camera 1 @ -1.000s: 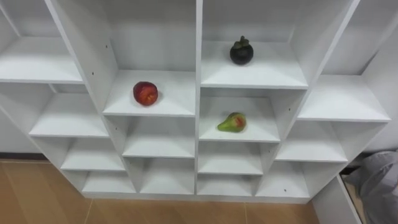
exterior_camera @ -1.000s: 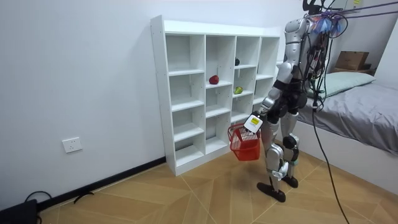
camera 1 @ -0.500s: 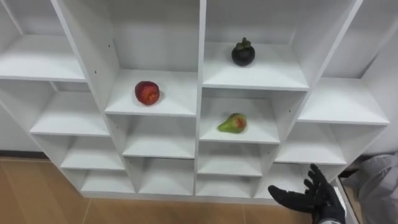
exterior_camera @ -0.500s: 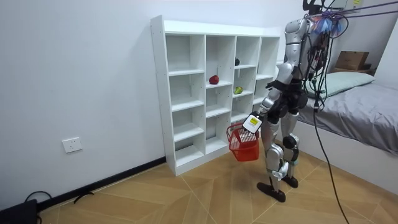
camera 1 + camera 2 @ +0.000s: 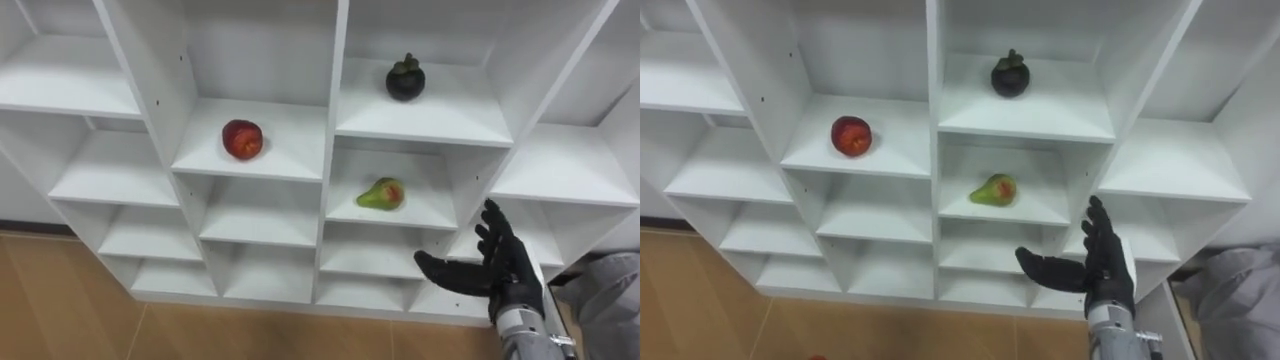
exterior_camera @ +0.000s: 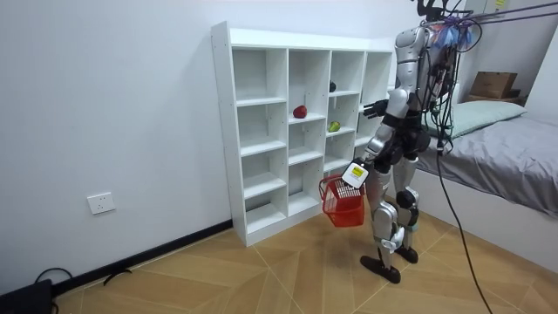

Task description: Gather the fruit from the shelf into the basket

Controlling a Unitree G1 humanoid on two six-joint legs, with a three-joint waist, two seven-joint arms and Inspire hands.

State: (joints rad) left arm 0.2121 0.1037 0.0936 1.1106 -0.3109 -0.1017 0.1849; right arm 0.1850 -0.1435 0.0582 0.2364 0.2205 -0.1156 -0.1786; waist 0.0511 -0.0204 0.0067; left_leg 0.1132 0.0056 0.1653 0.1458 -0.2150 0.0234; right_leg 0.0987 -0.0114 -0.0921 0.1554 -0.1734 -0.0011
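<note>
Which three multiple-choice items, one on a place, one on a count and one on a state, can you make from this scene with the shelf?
1. Where is the basket?
A. hanging from the left hand
B. on a table
C. on a chair

2. How many fruits lie in the shelf?
A. two
B. three
C. five

3. What is the state of the right hand?
A. shut on a fruit
B. open, holding nothing
C. shut, holding nothing

Key:
1 A: the room view shows it hanging under that hand.
2 B: an apple, a mangosteen and a pear, each in its own compartment.
3 B: its fingers are straight and spread before the shelf, apart from the pear.
</note>
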